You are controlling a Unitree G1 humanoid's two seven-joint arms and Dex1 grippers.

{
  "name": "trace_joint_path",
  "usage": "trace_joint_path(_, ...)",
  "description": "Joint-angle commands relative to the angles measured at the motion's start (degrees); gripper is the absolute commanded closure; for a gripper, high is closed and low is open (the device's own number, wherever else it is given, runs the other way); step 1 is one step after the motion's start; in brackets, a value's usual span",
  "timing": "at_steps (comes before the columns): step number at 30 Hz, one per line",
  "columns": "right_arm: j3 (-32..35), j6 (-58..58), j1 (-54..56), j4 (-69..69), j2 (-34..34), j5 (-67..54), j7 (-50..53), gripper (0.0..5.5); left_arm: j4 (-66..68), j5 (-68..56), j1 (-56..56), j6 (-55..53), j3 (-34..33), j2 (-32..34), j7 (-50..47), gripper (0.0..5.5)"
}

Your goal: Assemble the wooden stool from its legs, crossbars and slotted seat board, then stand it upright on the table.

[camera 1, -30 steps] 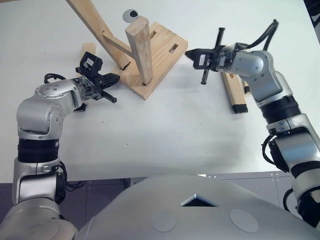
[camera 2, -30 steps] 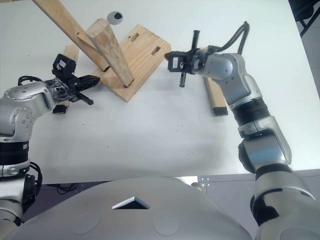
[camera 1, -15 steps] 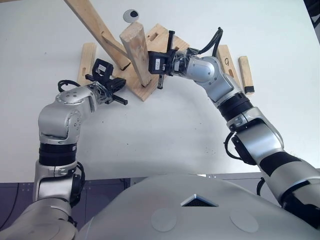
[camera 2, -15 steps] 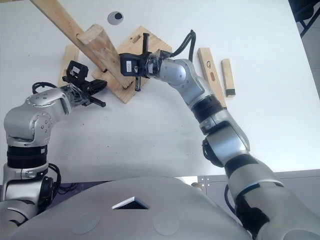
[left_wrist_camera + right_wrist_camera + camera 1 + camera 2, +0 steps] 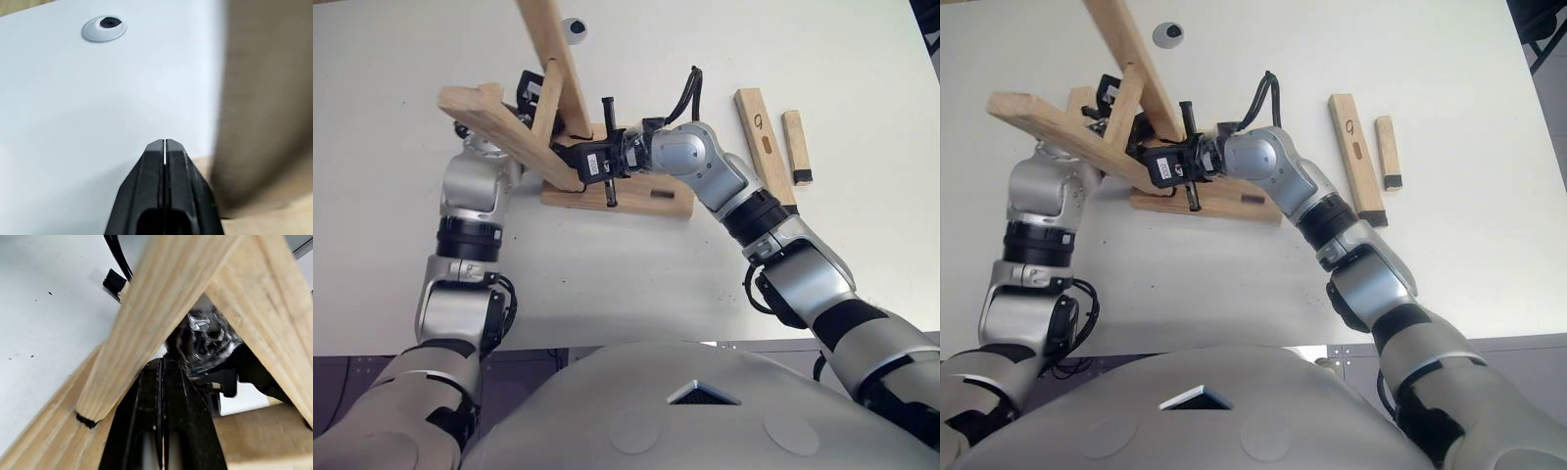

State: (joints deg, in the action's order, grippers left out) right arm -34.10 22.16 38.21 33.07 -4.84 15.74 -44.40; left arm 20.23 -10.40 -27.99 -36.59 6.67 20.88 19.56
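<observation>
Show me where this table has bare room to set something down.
The wide strip of table between the seat board and the near edge is bare, as is the stretch right of the short crossbar. It is crowded around the seat board, where the legs stick out.

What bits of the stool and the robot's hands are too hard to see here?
- Left eye view: the tall leg is cut off by the top edge.
- Left eye view: the right arm covers where the slanted leg joins the seat board.
- Left wrist view: wood beside the left hand is too blurred to name.
- Right wrist view: crossing legs block what lies past the right hand.
</observation>
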Motion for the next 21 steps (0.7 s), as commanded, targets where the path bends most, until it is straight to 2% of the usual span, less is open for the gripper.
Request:
trace_joint_path(1, -1.38, -1.17, -0.93, -1.28, 0.27, 1.09, -1.45, 5.46, 6.91, 1.23, -4.32, 4.05, -1.16, -0.93, 1.59, 5.5)
trace_joint_path(4, -0.04, -2.67, -0.68, -2.14, -1.56, 0.99, -1.25, 5.46, 3.67, 0.14, -2.86, 5.14, -4.96, 1.21, 1.68, 5.5)
trace_joint_path(8, 5.2, -6.47, -1.68, -6.12, -6.26, -1.85, -2.1, 5.46, -10.06, -1.23, 3.55, -0.13, -11.71, 6.96, 1.44, 5.5)
trace_joint_path(11, 11.17, -10.16, -2.07, -8.06, -10.36, -5.26, -2.11, 5.46, -23.21, -3.98, 11.54, -9.59, -12.91, 14.89, 7.55, 5.5)
trace_joint_path(13, 14.09, -11.05, -1.18, -5.34, -13.13, -5.42, -0.66, 5.46, -32.01, -6.07, 18.34, -14.87, -12.23, 23.85, 14.91, 5.5)
trace_joint_path(18, 12.46, -8.31, 0.54, 6.3, -16.78, 2.64, 6.64, 5.46, -44.67, -11.19, 28.34, -21.62, -13.52, 39.67, 28.59, 5.5)
trace_joint_path(21, 11.46, -7.56, -0.51, 11.37, -16.32, 4.53, 8.47, 5.46, -50.82, -15.3, 35.54, -23.79, -12.31, 42.2, 33.46, 5.5)
